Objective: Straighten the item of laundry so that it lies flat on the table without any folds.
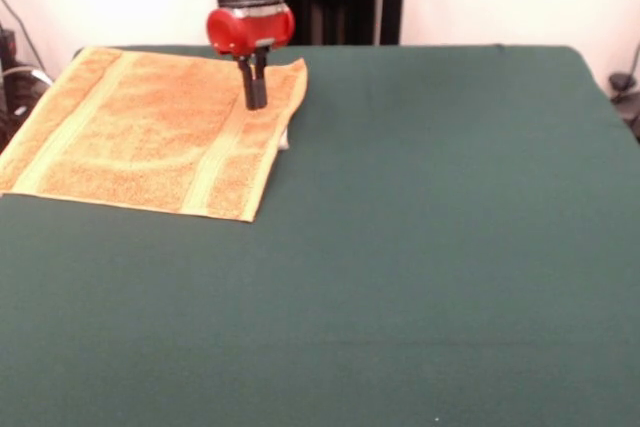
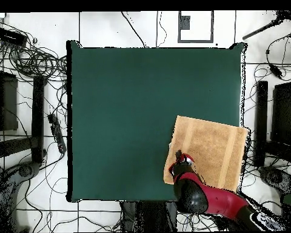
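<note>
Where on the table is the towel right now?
Front view: the towel lies flat at the table's far left corner, under the end effector. Overhead, it is bottom right.

From my remote station I count one orange-tan towel [image 1: 150,127] on one green counter [image 1: 420,247]. The towel carries two paler woven bands and one small white tag [image 1: 285,140] at its edge. One red and black arm [image 2: 211,199] ends in one claw [image 1: 255,97], which shows two dark fingers [image 1: 248,82] close together.
</note>
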